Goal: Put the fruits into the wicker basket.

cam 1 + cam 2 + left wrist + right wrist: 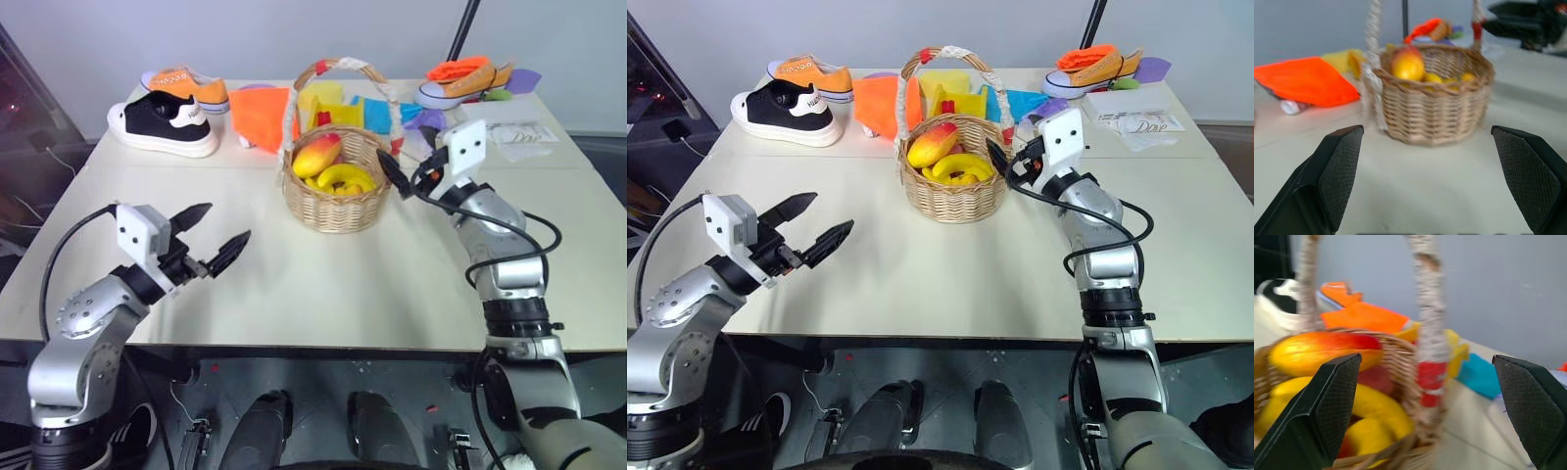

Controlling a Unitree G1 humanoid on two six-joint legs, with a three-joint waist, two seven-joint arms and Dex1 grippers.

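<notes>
The wicker basket [336, 201] stands at the middle back of the table [294, 294], its arched handle [338, 67] banded red and white. Inside lie a yellow-to-red mango [316, 155] and yellow banana-shaped fruits [345, 177]; a red patch [1374, 379] shows between them. My right gripper [387, 168] is open, right beside the basket's right rim, and in the right wrist view its fingers [1337, 396] straddle the handle's base. My left gripper [228, 221] is open and empty, raised over the table to the front left of the basket [1435, 98].
A black-and-white shoe [162, 124] and an orange shoe [186, 86] sit at the back left. An orange cloth [263, 116], a yellow box [328, 106] and coloured cloths [377, 116] lie behind the basket. Another shoe [460, 83] and papers [524, 132] are at the back right.
</notes>
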